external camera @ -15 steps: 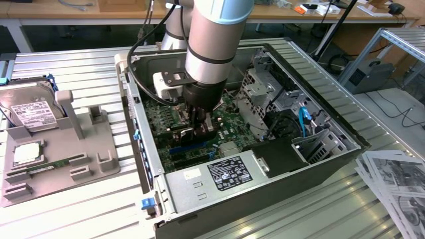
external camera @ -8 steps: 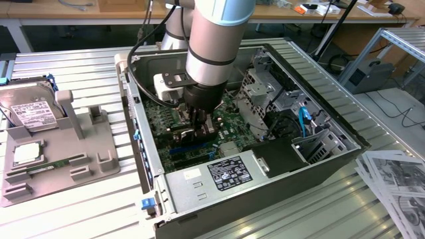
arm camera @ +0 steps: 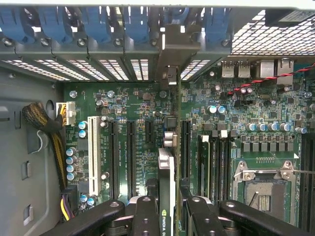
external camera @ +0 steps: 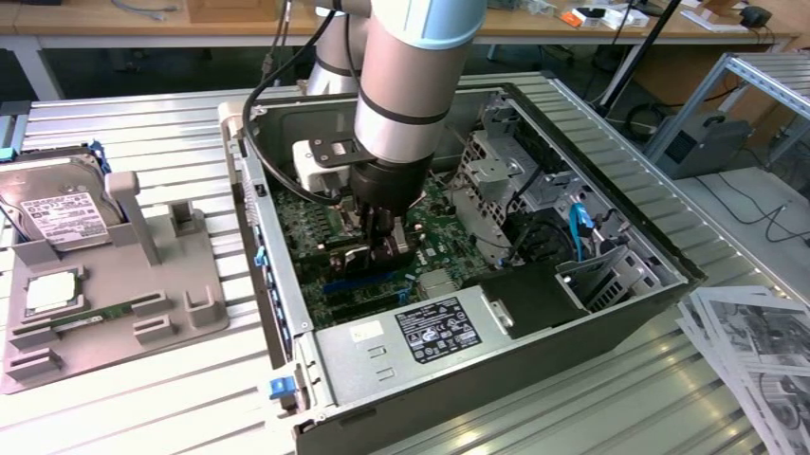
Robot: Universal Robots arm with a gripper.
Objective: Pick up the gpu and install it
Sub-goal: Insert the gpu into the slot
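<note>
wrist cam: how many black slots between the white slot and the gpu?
3. Two long slots beside the white slot, one short slot nearer the gpu. The gripper covers the board's near edge; more may be hidden there.

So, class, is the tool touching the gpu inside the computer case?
Touching. The wrist view shows the tool clamped on the gpu, its fingers pressed against both sides of the edge-on card.

The computer case point(external camera: 532, 370) lies on the table point(external camera: 152, 417), a tray point(external camera: 127, 313) holding a hard drive point(external camera: 57, 213) to the exterior view's left; the graphics card point(arm camera: 166, 182) stands on edge inside the case.
</note>
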